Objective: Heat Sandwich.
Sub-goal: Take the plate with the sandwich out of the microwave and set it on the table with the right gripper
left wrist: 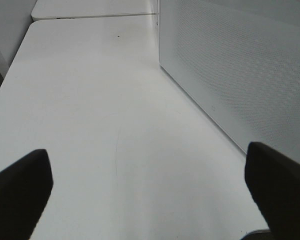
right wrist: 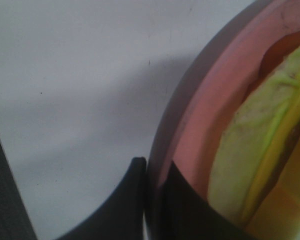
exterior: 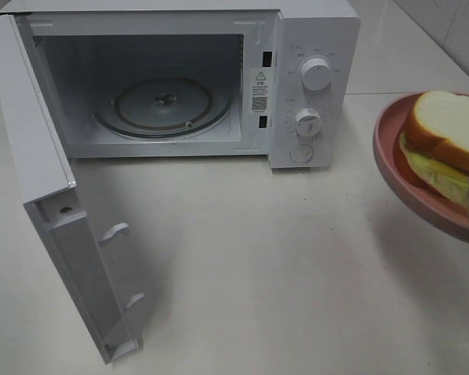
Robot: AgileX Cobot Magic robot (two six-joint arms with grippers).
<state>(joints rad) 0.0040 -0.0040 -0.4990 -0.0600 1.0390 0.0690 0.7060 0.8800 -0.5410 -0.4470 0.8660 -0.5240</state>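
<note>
White microwave (exterior: 180, 78), door (exterior: 51, 195) swung open, fills overhead upper left. Pink plate (exterior: 391, 156) at right edge carries sandwich (exterior: 445, 144), long axis upper-left to lower-right. Only right wrist shows right gripper (right wrist: 152, 195) pinching plate rim; left gripper (left wrist: 150, 185) spread apart.

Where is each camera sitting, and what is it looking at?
Exterior high: up above, looking down at the open microwave, table and sandwich on the pink plate; a sliver of the right arm shows.
Left wrist: on the left arm, facing the table and the microwave door's outer face; the open left pincer shows.
Right wrist: on the right arm, close on the plate rim, which the right pincer pinches.
Shared: exterior and right wrist both show sandwich and plate.
</note>
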